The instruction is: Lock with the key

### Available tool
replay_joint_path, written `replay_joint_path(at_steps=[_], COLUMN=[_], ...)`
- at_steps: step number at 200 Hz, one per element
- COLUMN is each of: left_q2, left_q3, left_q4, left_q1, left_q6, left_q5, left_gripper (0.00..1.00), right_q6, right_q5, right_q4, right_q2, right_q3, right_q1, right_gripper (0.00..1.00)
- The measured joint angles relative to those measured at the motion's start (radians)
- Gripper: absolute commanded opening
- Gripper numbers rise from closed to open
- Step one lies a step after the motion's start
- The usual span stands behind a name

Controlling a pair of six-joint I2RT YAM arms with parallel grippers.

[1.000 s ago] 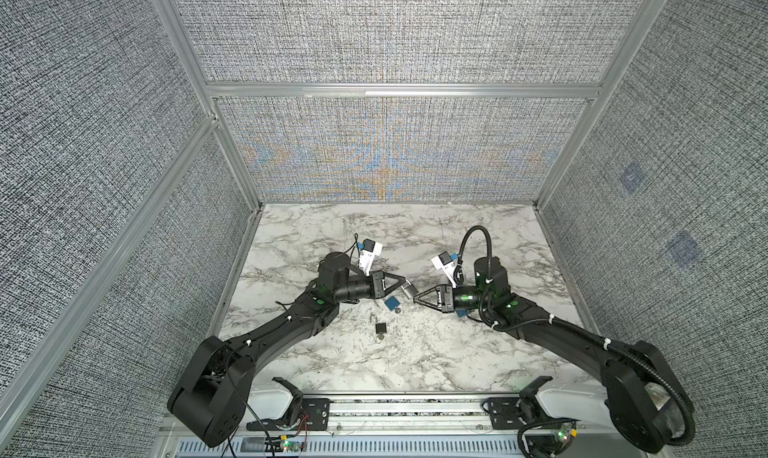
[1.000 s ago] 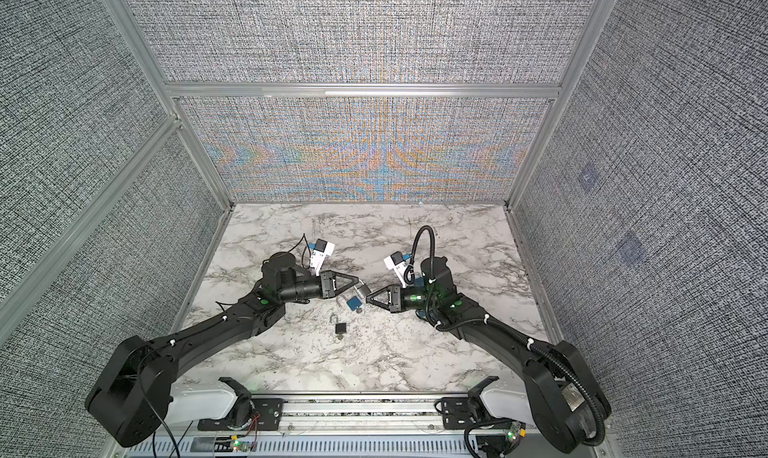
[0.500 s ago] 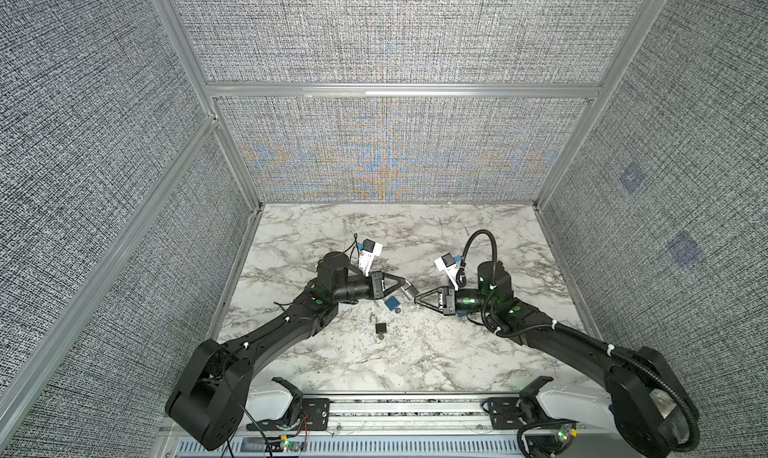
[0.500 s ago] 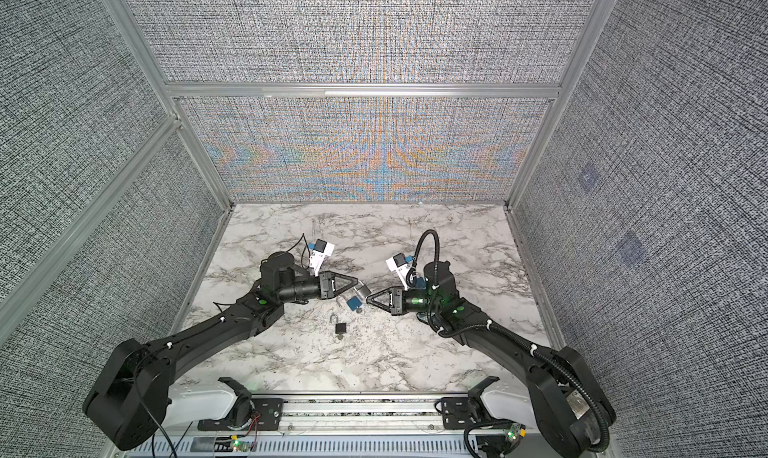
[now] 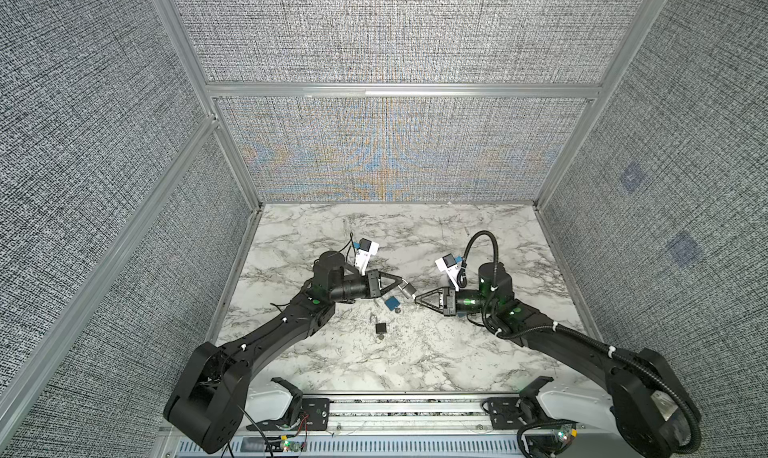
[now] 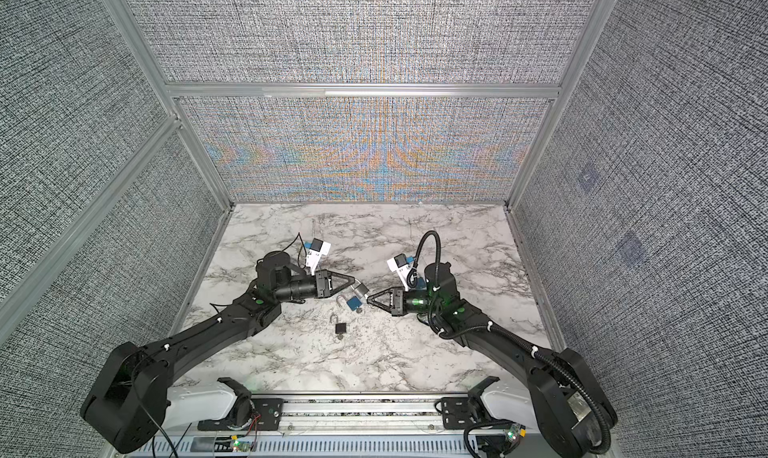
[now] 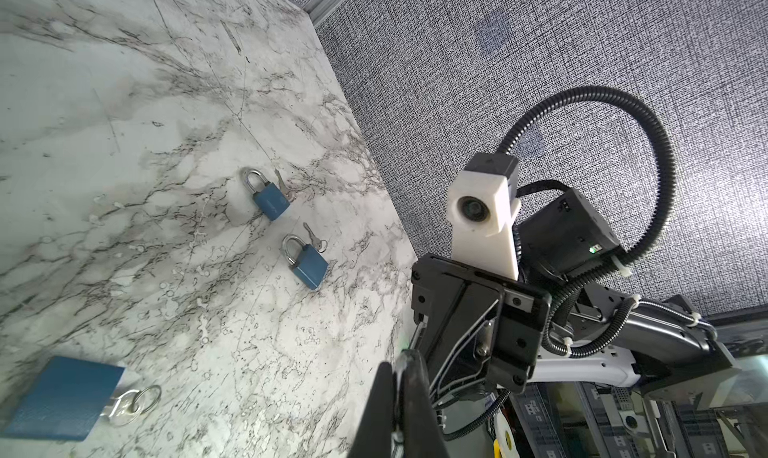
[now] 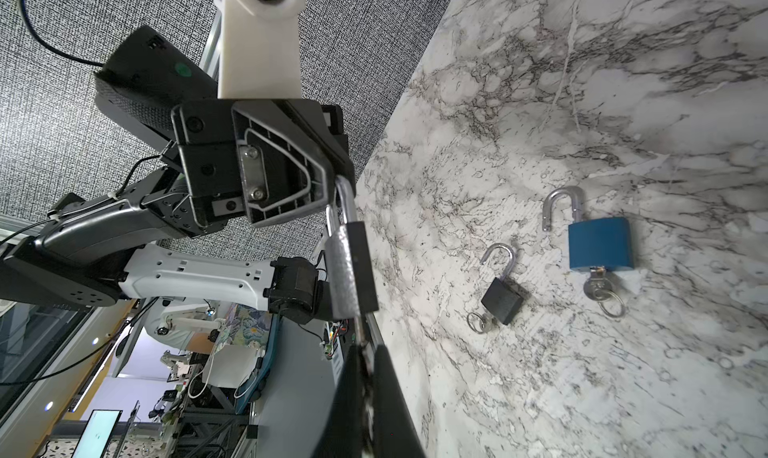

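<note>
Reaching inward, left claw grips padlock, right claw seemingly key.

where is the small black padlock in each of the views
In a top view: small black padlock on the marble table, just below the blue padlock.
In a top view: same place, centre.
Left wrist: not in it.
Right wrist: right of centre, shackle open.
Shared landmark: the blue padlock with its key ring, seen in all four.

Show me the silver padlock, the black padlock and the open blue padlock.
silver padlock (image 8: pixel 347 269): right wrist view, on its metal body.
black padlock (image 8: pixel 501 302): right wrist view, on its body.
open blue padlock (image 8: pixel 600 244): right wrist view, on its blue body.
</note>
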Motion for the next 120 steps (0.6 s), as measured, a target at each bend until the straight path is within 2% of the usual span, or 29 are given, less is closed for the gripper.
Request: replay_joint_path(at_steps=[86,120], left_q2=[0.000,-0.002], left_q3=[-0.007,-0.006], left_q4=[0.011,0.059], left_q1=[0.013,0.026], left_q6=[-0.012,-0.022], left_q5=[0.013,-0.031], left_gripper=[0.00,0.00], right_q6=[-0.003,-0.004], right_q5=[0.002,0.003], right_q4=[-0.008,-0.083], right_q2=[-0.021,-0.034], right_q3=[-0.023,-0.033], right_q1=[-0.001,-0.005], right_gripper=[0.00,0.00])
